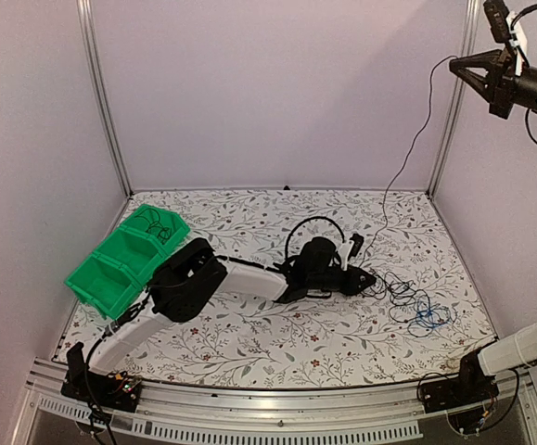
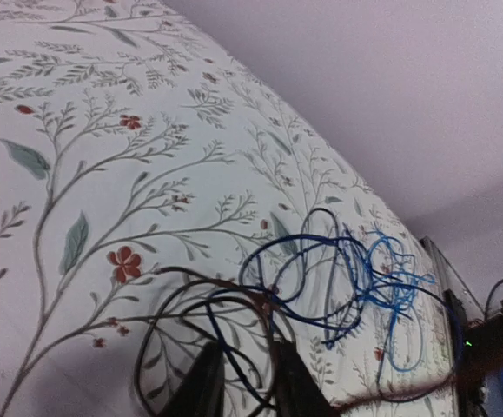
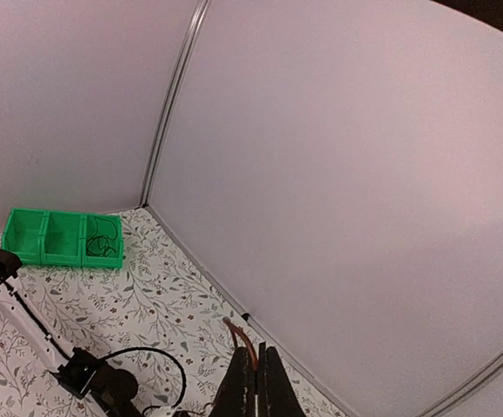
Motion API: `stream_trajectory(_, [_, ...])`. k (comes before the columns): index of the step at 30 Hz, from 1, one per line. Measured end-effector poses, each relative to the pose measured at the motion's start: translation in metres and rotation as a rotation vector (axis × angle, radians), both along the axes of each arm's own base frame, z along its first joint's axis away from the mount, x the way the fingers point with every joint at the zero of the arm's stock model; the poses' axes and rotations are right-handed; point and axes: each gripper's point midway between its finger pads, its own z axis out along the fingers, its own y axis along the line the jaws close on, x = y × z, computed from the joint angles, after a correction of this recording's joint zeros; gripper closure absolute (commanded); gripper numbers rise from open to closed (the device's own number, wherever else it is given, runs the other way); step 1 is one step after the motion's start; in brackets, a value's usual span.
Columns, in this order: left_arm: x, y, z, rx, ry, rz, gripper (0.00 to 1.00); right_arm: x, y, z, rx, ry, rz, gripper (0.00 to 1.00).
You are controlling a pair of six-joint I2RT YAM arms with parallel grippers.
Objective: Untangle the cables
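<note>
While raised high, right hand [image 1: 457, 68] pinches shut on one dark cable [image 1: 414, 144] | left hand [image 2: 244, 369] narrow, cables [image 2: 320, 278] between fingers [image 2: 206, 387], grip unclear

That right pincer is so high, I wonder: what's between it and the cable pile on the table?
Top view: one thin dark cable hangs from the right pincer down toward the cable pile; otherwise only air.

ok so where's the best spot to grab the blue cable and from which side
Probably the blue cable at its rightmost loop, coming straight down from above. It lies flat on the table, and the dark cables crowd its left side, so fewer strands should cross it there.
</note>
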Motion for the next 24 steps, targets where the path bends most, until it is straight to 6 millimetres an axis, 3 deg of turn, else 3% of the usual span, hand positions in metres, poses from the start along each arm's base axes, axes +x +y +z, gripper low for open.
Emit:
stream_trajectory(5, [-0.008,0.011,-0.007,0.035,0.033,-0.006,0.86,-0.027,-0.024,0.078,0.116,-0.262,-0.103,1.00])
stream_trajectory(9, [-0.019,0.027,-0.011,0.079,0.052,-0.009,0.89,-0.050,-0.038,0.128,0.204,-0.435,-0.146,1.00])
stream_trajectory(11, [-0.024,0.035,-0.012,0.101,0.055,-0.011,0.89,-0.055,-0.042,0.142,0.230,-0.486,-0.158,1.00])
stream_trajectory(13, [-0.028,0.044,-0.013,0.124,0.054,-0.011,0.87,-0.051,-0.042,0.140,0.233,-0.491,-0.167,1.00])
stream_trajectory(15, [-0.034,0.057,-0.009,0.150,0.049,-0.007,0.77,-0.035,-0.039,0.117,0.212,-0.448,-0.172,1.00])
stream_trajectory(18, [-0.040,0.075,0.015,0.167,0.023,0.006,0.66,0.004,-0.028,0.054,0.151,-0.303,-0.178,1.00])
stream_trajectory(20, [-0.042,0.084,0.044,0.159,-0.006,0.025,0.62,0.027,-0.021,0.011,0.111,-0.198,-0.172,1.00])
stream_trajectory(24, [-0.042,0.113,0.129,0.093,-0.091,0.104,0.58,0.054,-0.006,-0.070,0.037,-0.003,-0.129,1.00])
